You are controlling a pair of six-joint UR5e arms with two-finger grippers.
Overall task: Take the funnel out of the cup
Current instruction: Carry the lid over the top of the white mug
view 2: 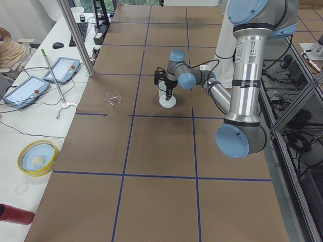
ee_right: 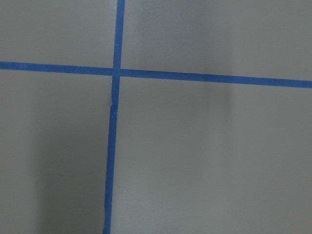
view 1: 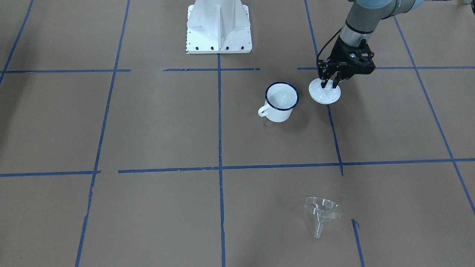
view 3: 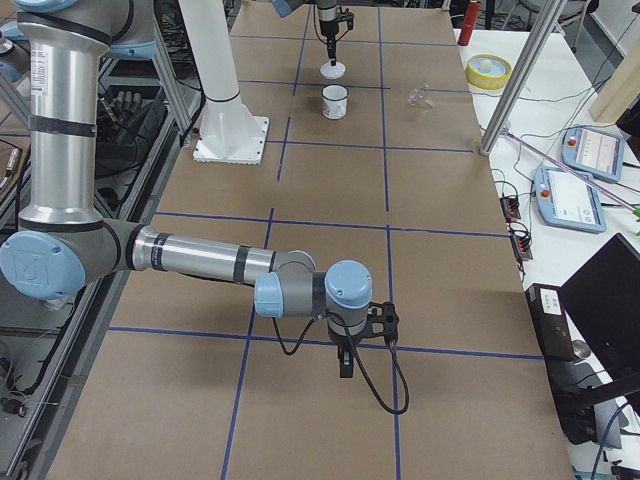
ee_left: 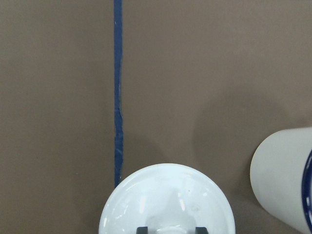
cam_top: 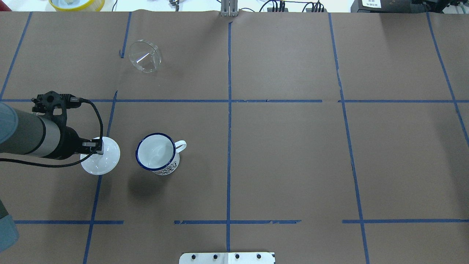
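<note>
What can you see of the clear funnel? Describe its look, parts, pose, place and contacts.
The funnel is clear plastic: a wide round rim narrowing to a short thin spout. It lies tipped on its side on the brown table, spout pointing away from the robot, near a short blue tape mark. It is out of the cup, well apart. Only the table touches it; the left claw is at the white lid.

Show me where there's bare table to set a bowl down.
The table right of the centre tape is bare. So is the stretch between funnel and cup. Crowded: the left fingers on the lid, close beside the cup.
</note>
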